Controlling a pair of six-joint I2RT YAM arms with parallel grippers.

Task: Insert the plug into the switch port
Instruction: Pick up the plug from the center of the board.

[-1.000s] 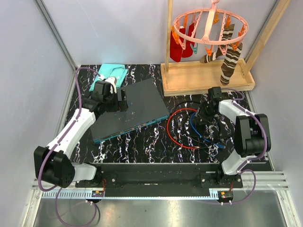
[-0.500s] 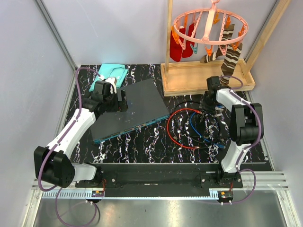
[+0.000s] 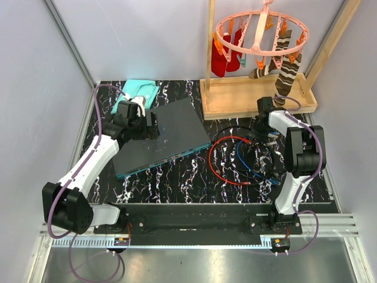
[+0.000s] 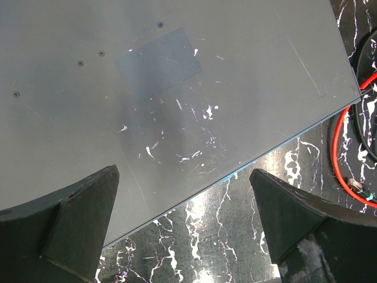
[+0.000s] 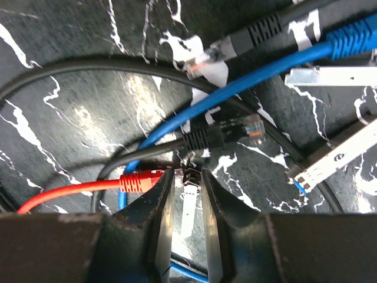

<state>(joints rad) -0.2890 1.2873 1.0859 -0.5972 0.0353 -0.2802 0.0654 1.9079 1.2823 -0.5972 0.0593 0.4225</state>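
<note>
The right gripper (image 5: 187, 177) has its jaws drawn much narrower than a second ago, the clear plug (image 5: 179, 173) of the red cable (image 5: 70, 191) sitting between the tips; whether they already pinch it cannot be told. A black plug (image 5: 227, 132) lies just at 1 o'clock of it, with a blue cable (image 5: 235, 82) crossing beyond. From above, that arm's elbow has swung in toward 11 o'clock since the earlier frame, and the wrist now sits nearer the wooden tray (image 3: 253, 97). The switch (image 3: 168, 132) lies flat on the tabletop (image 3: 177, 177), well apart at 9 o'clock of the plug (its place unchanged), its teal edge toward 5 o'clock. The left gripper (image 4: 182, 174) stays wide open over the switch's top, gripping nothing.
</note>
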